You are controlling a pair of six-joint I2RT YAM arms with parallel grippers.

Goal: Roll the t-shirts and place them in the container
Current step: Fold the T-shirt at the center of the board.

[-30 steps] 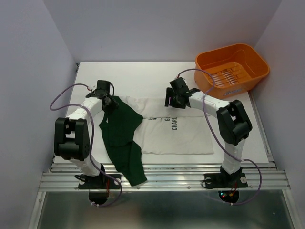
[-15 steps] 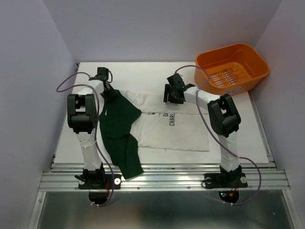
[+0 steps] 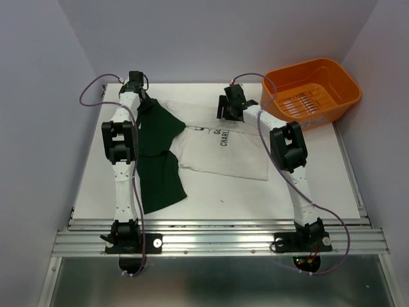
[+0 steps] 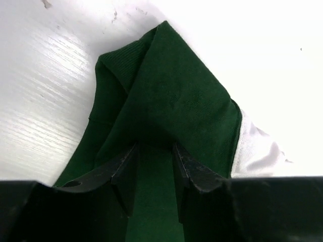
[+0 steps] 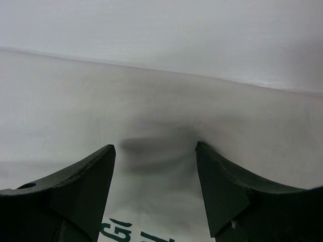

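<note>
One t-shirt [image 3: 223, 157] lies spread on the white table [image 3: 307, 185], with a white body, dark lettering and dark green sleeves. Its left green sleeve [image 3: 156, 179] trails toward the near edge. My left gripper [image 3: 142, 102] is at the far left of the table, partly open on the green shoulder cloth [image 4: 171, 96]. In its wrist view the gripper [image 4: 155, 148] has its jaws close together on the green fabric. My right gripper [image 3: 225, 110] is over the shirt's far edge near the lettering. In the right wrist view the gripper [image 5: 155, 147] has its jaws apart, with creased white cloth [image 5: 151, 201] beneath.
An orange basket [image 3: 348, 82] stands at the far right corner, close to the right arm. White walls enclose the table at the back and both sides. A metal rail runs along the near edge by the arm bases.
Both arms have stretched toward the far side of the table. The shirt has slid away with them, and the green sleeve no longer hangs over the near edge.
</note>
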